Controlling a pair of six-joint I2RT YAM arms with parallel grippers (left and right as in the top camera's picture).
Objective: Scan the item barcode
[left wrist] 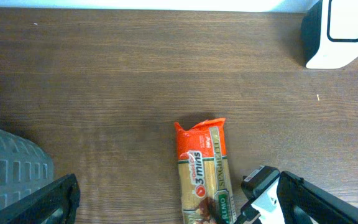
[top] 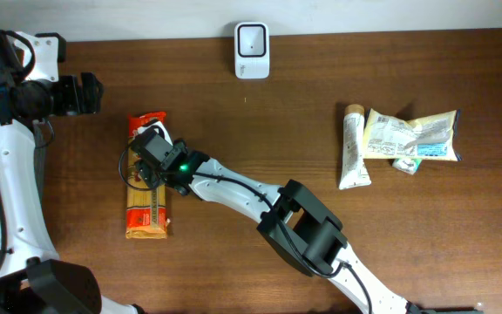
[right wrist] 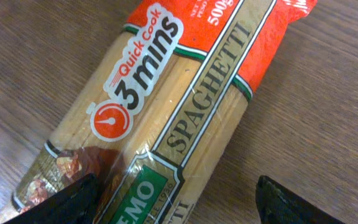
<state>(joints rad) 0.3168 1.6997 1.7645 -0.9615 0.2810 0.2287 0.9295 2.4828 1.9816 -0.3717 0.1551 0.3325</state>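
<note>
Dark wood-grain desk [top: 277, 87], spaghetti packet [right wrist: 166, 106] with orange-red top and "Quick Cook 3 mins" badge, lying flat beneath and between the right jaws, these spread wide, gripping nothing, left jaws wide, empty, packet ahead of them.

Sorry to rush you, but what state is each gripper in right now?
Left gripper: open, holding nothing.
Right gripper: open, fingers spread wide over the spaghetti pack, not clamped on it.
</note>
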